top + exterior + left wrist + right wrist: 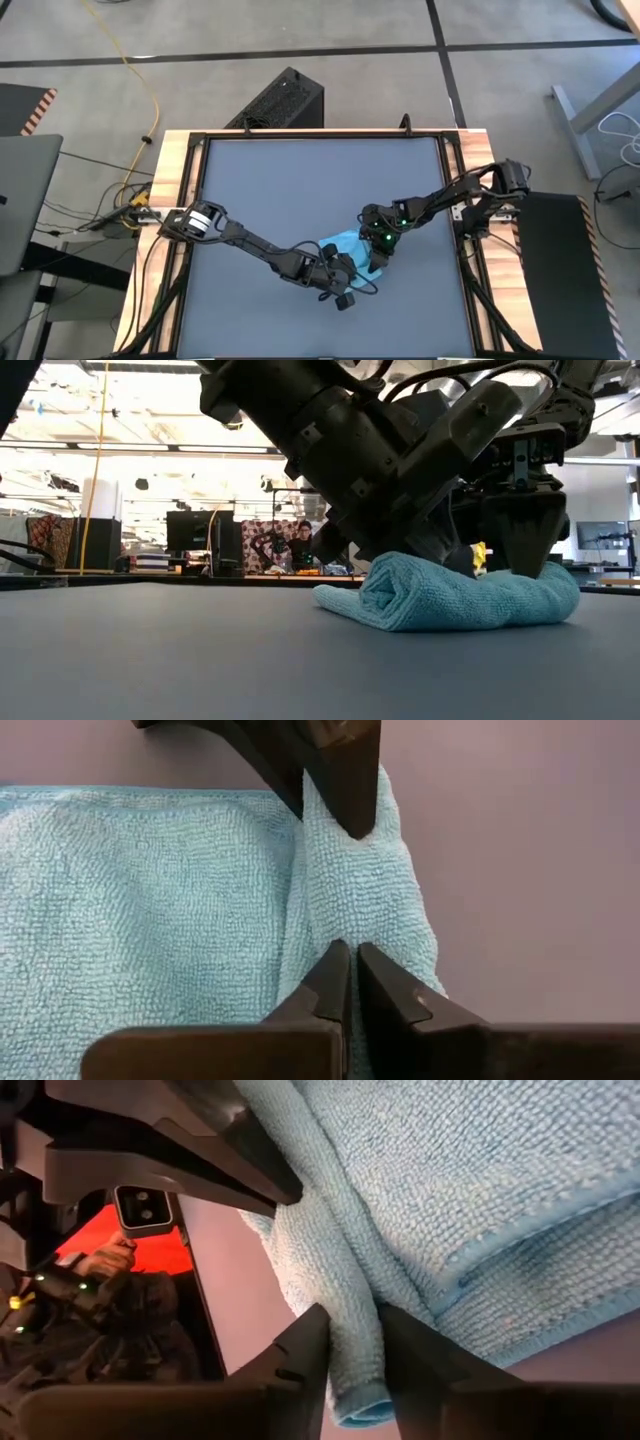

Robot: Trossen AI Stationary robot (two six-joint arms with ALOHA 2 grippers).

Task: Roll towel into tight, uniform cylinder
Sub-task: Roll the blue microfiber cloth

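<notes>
The light-blue towel point(340, 245) lies on the dark grey table point(300, 180), right of centre toward the near edge. In the low view it is a loosely rolled, flattish bundle point(450, 600) whose spiral end point(385, 595) faces the camera. My left gripper point(352, 960) reaches in from the left and is shut at a raised fold of the towel. My right gripper point(352, 1350) comes from the right. Its fingers stand open on either side of the same fold. In the high view both grippers point(350, 268) point(378, 248) meet over the towel. My left gripper pinches the towel's raised fold point(335, 925) with only its fingertips, slanting down from the table's left; creases run into the shut tips. The towel rests on the table. My right gripper is open around the fold point(345, 1295), which fills the gap and touches both fingers' inner sides. It slants down from the right.
The table has a wooden frame point(175, 200) with bare grey surface on the far and left sides. A black box point(285, 100) stands beyond the far edge and a laptop point(20, 200) off the left side. A person point(300, 540) shows far back in the room.
</notes>
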